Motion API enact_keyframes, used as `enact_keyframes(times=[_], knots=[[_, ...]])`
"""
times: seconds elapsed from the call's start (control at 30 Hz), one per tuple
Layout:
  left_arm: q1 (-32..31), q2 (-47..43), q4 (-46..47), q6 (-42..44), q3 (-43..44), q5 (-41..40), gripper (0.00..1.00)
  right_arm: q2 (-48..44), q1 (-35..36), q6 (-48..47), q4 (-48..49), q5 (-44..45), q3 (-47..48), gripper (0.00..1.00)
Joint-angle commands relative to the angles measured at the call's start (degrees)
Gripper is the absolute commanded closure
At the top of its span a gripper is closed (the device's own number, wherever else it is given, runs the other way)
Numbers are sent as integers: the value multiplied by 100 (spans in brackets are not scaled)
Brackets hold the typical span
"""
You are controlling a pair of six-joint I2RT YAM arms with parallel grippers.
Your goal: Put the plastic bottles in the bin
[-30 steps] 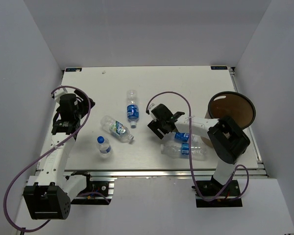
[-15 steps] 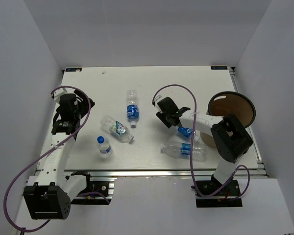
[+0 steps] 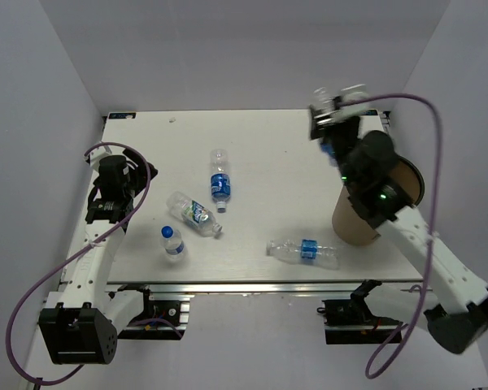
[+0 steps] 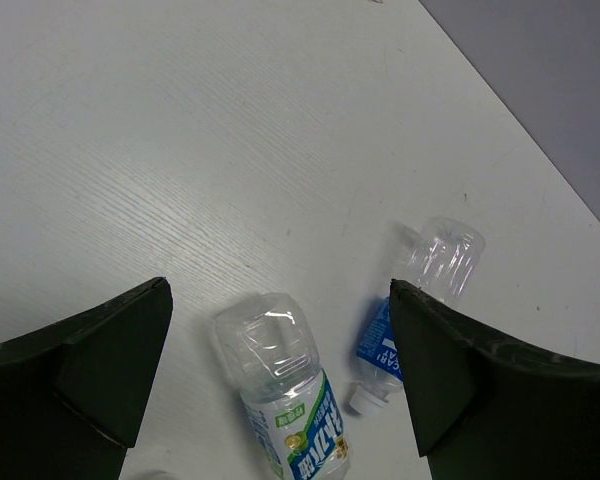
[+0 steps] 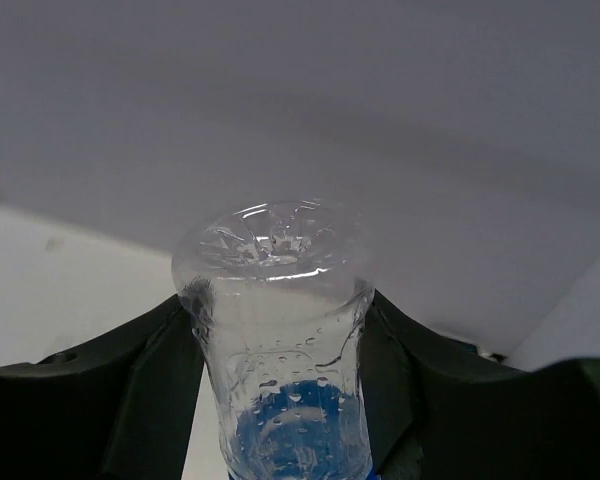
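My right gripper [image 5: 280, 345] is shut on a clear plastic bottle [image 5: 278, 300] with a blue label, and its base points away from the wrist. Seen from above, the right gripper [image 3: 333, 130] is raised high beside the far-left edge of the brown bin [image 3: 354, 227], which the arm partly hides. Three bottles lie on the table [image 3: 260, 146]: one [image 3: 220, 180] at the centre, one [image 3: 193, 213] left of centre and one [image 3: 303, 250] near the front, left of the bin. A blue-capped bottle [image 3: 172, 241] stands upright. My left gripper [image 3: 107, 210] is open and empty at the left, above the table.
The left wrist view shows two lying bottles, one [image 4: 285, 390] below the open jaws and one [image 4: 425, 285] close to the right finger. Grey walls enclose the table on three sides. Purple cables loop over both arms.
The right gripper closed on a bottle by the front right of the table and lifted it high, swinging back and right to the bin. The left arm has not moved.
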Motion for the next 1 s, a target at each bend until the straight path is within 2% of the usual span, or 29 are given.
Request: enact_keyframes(times=[0.0,0.1,0.13,0.2,0.3,0.37,0.4,0.43,0.57,0.6,0.67,0.7,0.77,0.83,0.93,0.97], knots=[[-17,-76,64,29,21,126,2,-762,-554,287,892,691,-256,67],[-16,-58,91,38,20,214,2,-1045,-994,181,1102,1316,-519,66],[-17,-49,91,38,38,240,2,-1064,-1344,190,1094,1362,-563,66],[-17,-67,117,20,21,276,2,-1047,-1854,479,806,1449,-582,66],[-17,-84,82,11,29,188,2,-1037,-2112,1234,-149,1729,-520,62],[-17,-76,12,11,73,144,2,-1229,-2121,1472,-303,1776,-686,45],[-17,-76,12,-6,91,144,2,-1335,-2112,1447,-242,1514,-939,32],[-8,-76,12,-6,108,153,2,-1432,-2121,1386,-137,1355,-1072,11],[-8,-32,21,-15,100,179,2,-1863,-2112,850,-118,-5,-1197,11],[-16,-23,21,-15,100,196,2,-1881,-2112,762,-241,-931,-1118,11],[-8,12,-14,-41,82,205,2,-1847,-2103,595,-732,-2024,-846,11],[-8,30,-23,-76,82,205,2,-1785,-2095,507,-952,-3257,-767,11],[-8,47,-50,-120,91,170,2,-1436,-1963,436,-1400,-4257,-608,11],[-8,91,-93,-156,178,170,2,-1118,-1446,261,-1917,-4351,-520,11],[-16,162,-173,-112,266,179,2,-529,-366,-195,-2438,-3799,-555,11],[-17,162,-173,-121,258,118,2,-345,-128,-301,-2604,-3327,-668,11]])
